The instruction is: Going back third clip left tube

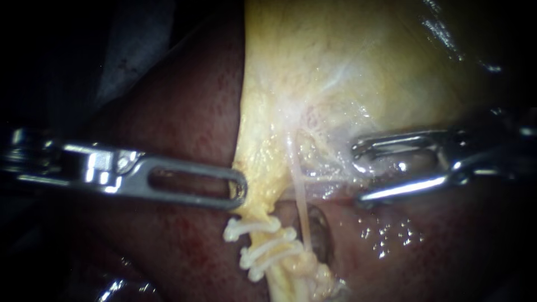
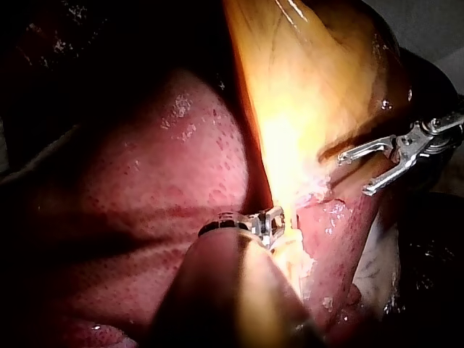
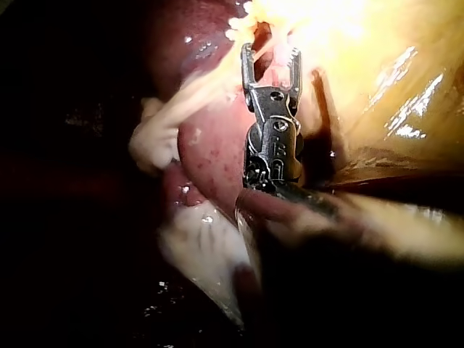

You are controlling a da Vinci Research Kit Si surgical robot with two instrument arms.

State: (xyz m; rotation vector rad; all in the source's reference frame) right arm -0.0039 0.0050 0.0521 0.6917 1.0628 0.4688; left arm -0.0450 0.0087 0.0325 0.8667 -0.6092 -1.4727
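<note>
Right instrument [image 1: 358,173]: jaws apart, nothing gripped, tips just beside the thin tube [image 1: 299,190], at the lower end of the gallbladder [image 1: 335,56]. Left instrument [image 1: 239,189]: tip touches the gallbladder's lower edge, can't tell whether it grips. Left tube [image 1: 282,279] lies lower, between the two tips, on the liver [image 1: 184,112], with three white clips [image 1: 268,249] stacked across it

Surroundings were mostly black, unlit. A dim grey slanted band [image 1: 131,47] showed upper left in endoscope view, material unclear. A pale grey flat surface [image 2: 428,25] showed in the far background of left wrist view. Light was harsh, glaring off wet spots.
</note>
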